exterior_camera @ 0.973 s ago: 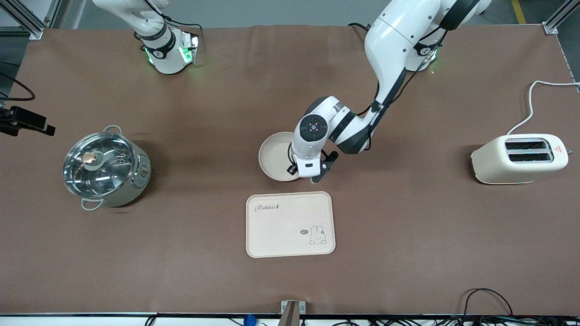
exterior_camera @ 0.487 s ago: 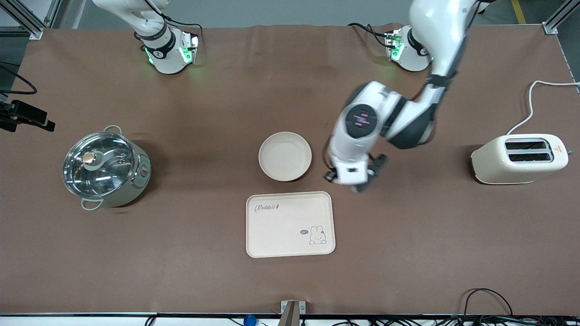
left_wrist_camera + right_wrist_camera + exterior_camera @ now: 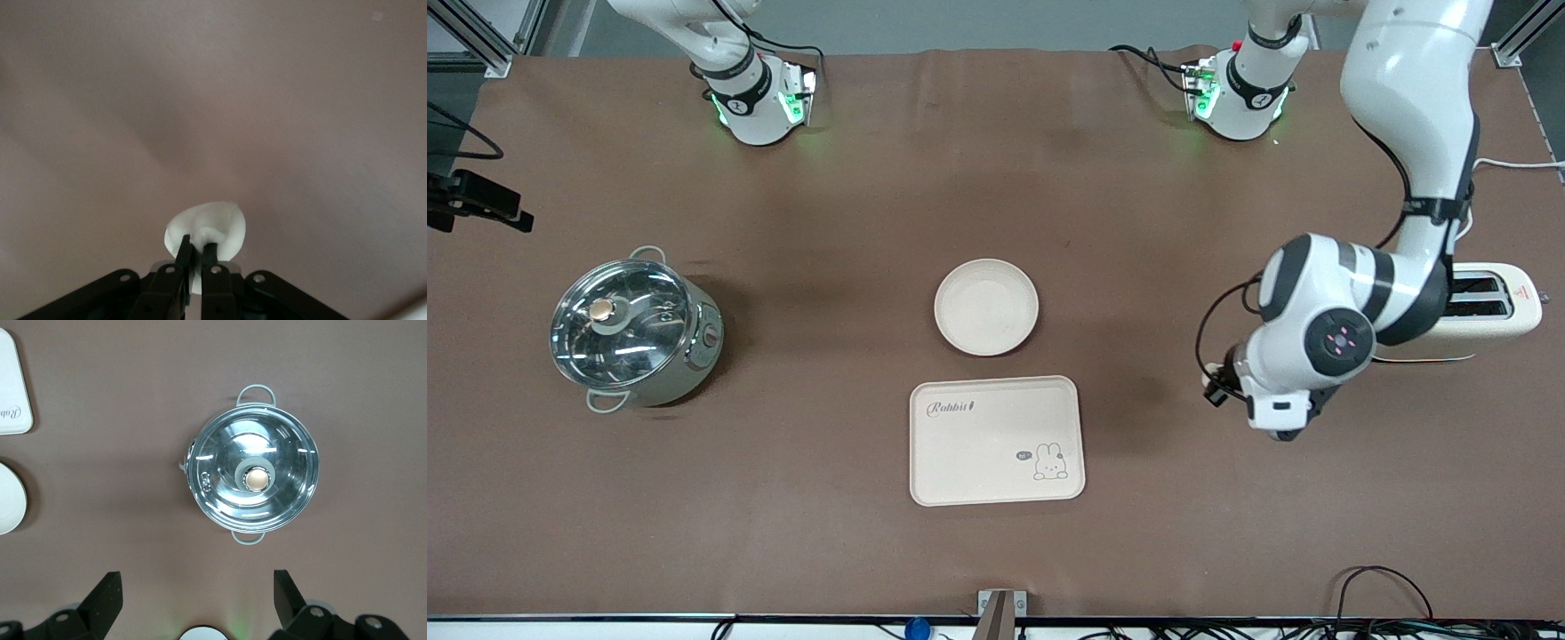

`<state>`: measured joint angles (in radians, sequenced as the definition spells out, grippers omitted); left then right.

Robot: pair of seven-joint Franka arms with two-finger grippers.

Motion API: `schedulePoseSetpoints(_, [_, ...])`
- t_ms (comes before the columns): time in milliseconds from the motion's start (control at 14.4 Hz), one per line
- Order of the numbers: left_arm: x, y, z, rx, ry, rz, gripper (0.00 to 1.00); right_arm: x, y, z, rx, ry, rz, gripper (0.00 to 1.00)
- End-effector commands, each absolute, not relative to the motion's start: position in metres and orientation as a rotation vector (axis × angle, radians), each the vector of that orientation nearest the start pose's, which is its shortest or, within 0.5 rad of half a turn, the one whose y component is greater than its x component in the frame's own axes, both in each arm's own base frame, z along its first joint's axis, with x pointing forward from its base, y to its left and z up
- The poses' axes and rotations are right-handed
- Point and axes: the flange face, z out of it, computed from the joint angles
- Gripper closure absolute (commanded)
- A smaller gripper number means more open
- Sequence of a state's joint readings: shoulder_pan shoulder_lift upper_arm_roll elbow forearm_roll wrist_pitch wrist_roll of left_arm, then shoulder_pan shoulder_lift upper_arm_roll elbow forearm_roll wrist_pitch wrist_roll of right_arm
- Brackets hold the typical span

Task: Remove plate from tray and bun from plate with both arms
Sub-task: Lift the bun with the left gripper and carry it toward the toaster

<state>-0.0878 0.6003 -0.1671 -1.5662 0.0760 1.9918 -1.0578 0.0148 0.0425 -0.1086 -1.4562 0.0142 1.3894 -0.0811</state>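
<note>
1. So, starting at the right arm's end of the table: the right gripper (image 3: 193, 590) hangs high above the table with its jaws spread wide and nothing between them. This arm waits. Below it stands a glass-lidded pot (image 3: 633, 331), at about 9 o'clock from the plate. No readable writing shows on the pot.
2. The plate (image 3: 986, 307) sits directly on the table (image 3: 827, 222), at 12 o'clock from the tray (image 3: 996, 440). The two lie just apart, not touching. The plate is empty, so lifting it off the tray looks done.
3. The tray lies flat and bare. It reads "Rabbit" in script at its 10 o'clock corner, and a small rabbit drawing sits at its 4 o'clock corner. The tiny speech mark beside the drawing is too small to read.
4. The left gripper (image 3: 197, 252) is up in the air over open cloth, at roughly 3 o'clock from the tray. Its jaws are pinched tight on the bun (image 3: 223, 227). The bun is therefore off the plate, and what seems left is to set it down and let go.
5. The toaster (image 3: 1507, 307) stands at the left arm's end of the table, partly covered by that arm. Whether it carries a label, and what any text on it says, I cannot make out.
</note>
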Motion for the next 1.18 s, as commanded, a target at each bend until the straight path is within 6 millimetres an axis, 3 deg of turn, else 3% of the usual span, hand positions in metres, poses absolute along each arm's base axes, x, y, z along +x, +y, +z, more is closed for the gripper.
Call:
schedulePoseSetpoints(0, [0.672,-0.123,0.234,-2.832,-1.13,0.243,0.96,0.538,-0.039,0.637,-3.141,0.014,0.17,0.0])
schedulePoseSetpoints(70, [0.674,-0.12,0.227,-2.846,-1.118,0.231,0.96,0.538,-0.035,0.636,-3.143,0.002,0.172,0.0])
schedulePoseSetpoints(209, [0.675,-0.108,0.214,-2.845,-1.121,0.243,0.86,0.539,-0.027,0.632,-3.142,-0.02,0.177,0.0])
schedulePoseSetpoints(348, [0.676,-0.102,0.205,-2.849,-1.12,0.248,0.65,0.539,-0.024,0.627,-3.141,-0.025,0.184,0.0])
schedulePoseSetpoints(556, [0.678,-0.102,0.213,-2.855,-1.118,0.236,0.1,0.533,-0.028,0.614,-3.14,-0.017,0.148,0.0])
schedulePoseSetpoints(626, [0.678,-0.106,0.219,-2.863,-1.106,0.232,0.04,0.534,-0.034,0.614,-3.137,0.0,0.145,0.0])
schedulePoseSetpoints(695, [0.68,-0.108,0.229,-2.871,-1.109,0.213,0.01,0.534,-0.04,0.613,-3.134,0.021,0.147,0.0])
schedulePoseSetpoints(834, [0.682,-0.108,0.264,-2.888,-1.099,0.167,0.01,0.535,-0.033,0.613,-3.141,0.005,0.145,0.0])
schedulePoseSetpoints(1112, [0.672,-0.109,0.361,-2.994,-0.8,0.106,0.0,0.535,-0.03,0.624,-3.147,0.035,0.124,0.0])
